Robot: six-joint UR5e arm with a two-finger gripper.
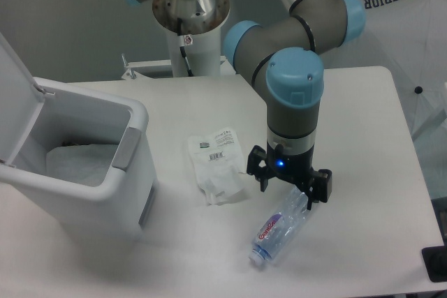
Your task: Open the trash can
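camera view: trash can [77, 165] lid already up. end effector [289, 188] spread, empty, well above bottle [283, 227] (risk if lowered: fingers clip it, roll it off desk [349, 102]).

On my table [363, 102], the trash can [84, 172] stands far left, lid up; a pouch [215, 165] lies right of it, a bottle [279, 228] beyond, under my gripper [290, 186].

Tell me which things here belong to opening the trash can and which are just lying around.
Part of the job:
- trash can, lid already up
- gripper

Lying about:
- plastic water bottle
- white pouch with barcode
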